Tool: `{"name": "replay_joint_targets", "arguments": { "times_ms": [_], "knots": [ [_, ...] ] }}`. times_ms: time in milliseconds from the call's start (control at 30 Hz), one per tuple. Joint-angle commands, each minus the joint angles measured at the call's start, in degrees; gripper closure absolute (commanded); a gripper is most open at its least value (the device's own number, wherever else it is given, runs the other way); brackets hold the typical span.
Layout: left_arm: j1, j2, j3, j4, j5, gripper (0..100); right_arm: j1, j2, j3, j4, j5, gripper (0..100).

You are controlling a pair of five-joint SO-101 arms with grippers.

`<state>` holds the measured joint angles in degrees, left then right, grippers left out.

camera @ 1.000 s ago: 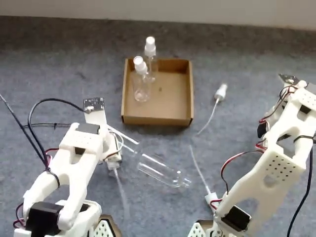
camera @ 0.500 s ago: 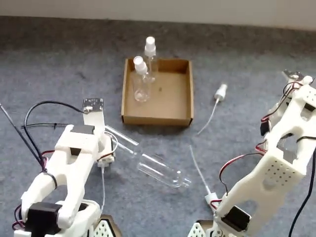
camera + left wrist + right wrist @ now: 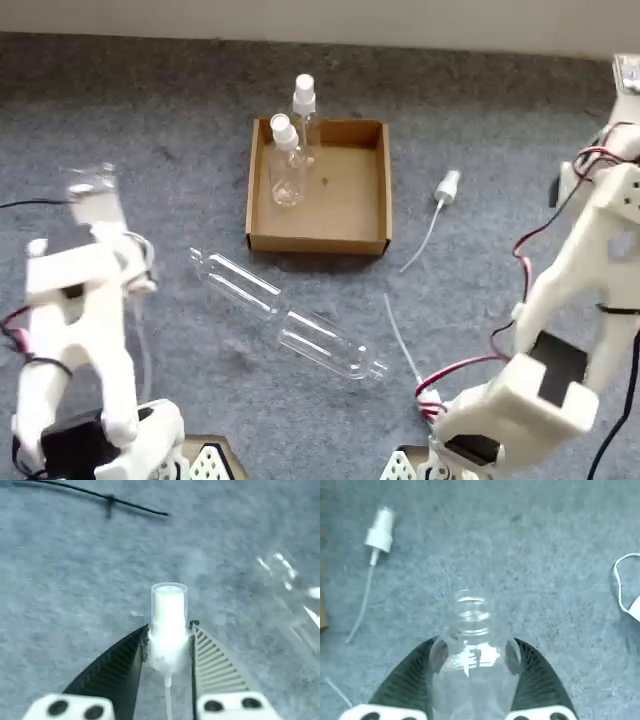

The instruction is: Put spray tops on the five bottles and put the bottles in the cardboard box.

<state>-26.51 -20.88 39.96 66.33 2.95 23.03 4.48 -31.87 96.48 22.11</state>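
The left gripper is clamped on a white spray top, and the right gripper grips an uncapped clear bottle over the grey carpet. Two capped bottles stand upright at the far left corner of the cardboard box. Two bare bottles lie end to end just in front of the box, and a loose spray top lies to its right.
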Motion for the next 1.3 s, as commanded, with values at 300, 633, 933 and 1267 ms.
{"name": "replay_joint_targets", "arguments": {
  "times_ms": [300, 633, 933, 1267],
  "knots": [
    [-6.2, -0.75, -28.62, 8.7, -3.34, 96, -24.13, -24.4, 8.4, -13.05, -15.65, 99.3],
    [8.48, -10.77, -51.91, 20.84, 0.7, 96, -35.12, -55.25, 58.24, -46.11, -18.11, 99.3],
    [22.37, -27.12, -49.89, 23.3, 0.79, 96, -27.3, -76.7, 88.22, -55.52, -5.1, 99.4],
    [22.46, -30.81, -32.13, 24.35, 0.35, 96, 3.91, -44.97, 86.11, -56.04, 12.92, 99.4]
  ]
}}
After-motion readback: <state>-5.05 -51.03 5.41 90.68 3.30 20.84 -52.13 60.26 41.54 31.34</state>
